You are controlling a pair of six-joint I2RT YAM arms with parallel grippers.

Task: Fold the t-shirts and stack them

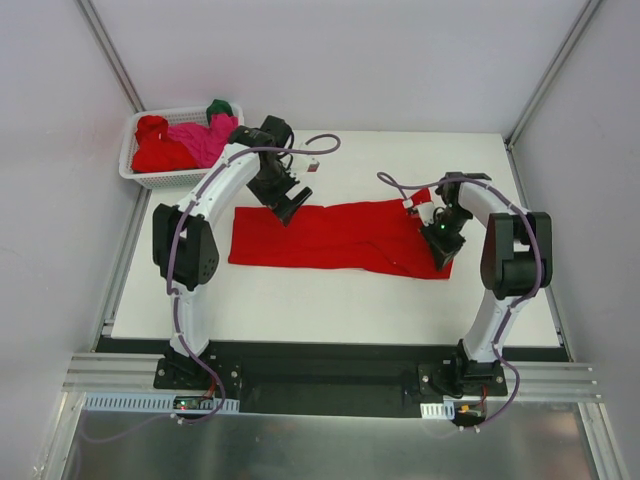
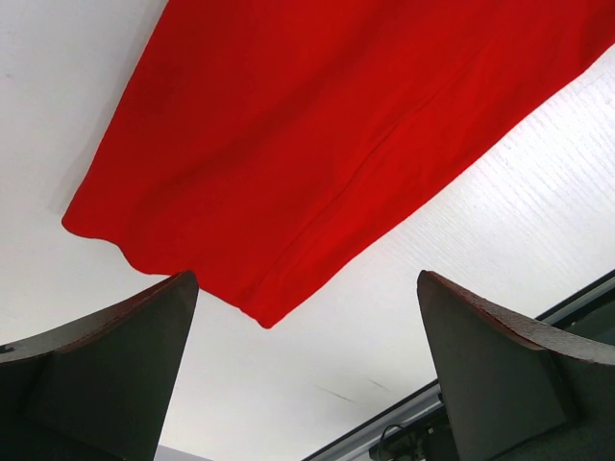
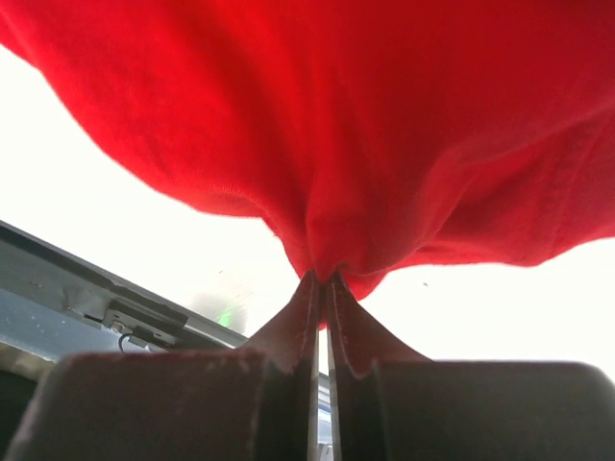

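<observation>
White lattice basket (image 1: 160, 181) at upper left of frame: crumpled red shirt (image 1: 158, 152), magenta shirt (image 1: 205, 140), dark green shirt (image 1: 220, 107) inside. Long red t-shirt (image 1: 335, 235) spread mid-frame on white desk (image 1: 330, 300). Left end effector (image 1: 289, 207) spread wide over its upper-left edge. Right end effector (image 1: 441, 246) pinched tight on its right end. Pale walls (image 1: 330, 60) around.

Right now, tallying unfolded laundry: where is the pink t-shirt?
Top view: the pink t-shirt lies in the white basket, far left, between a red shirt and a green shirt.

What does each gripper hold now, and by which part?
The right gripper pinches the red t-shirt at its edge; the left gripper is open, holding nothing.
</observation>
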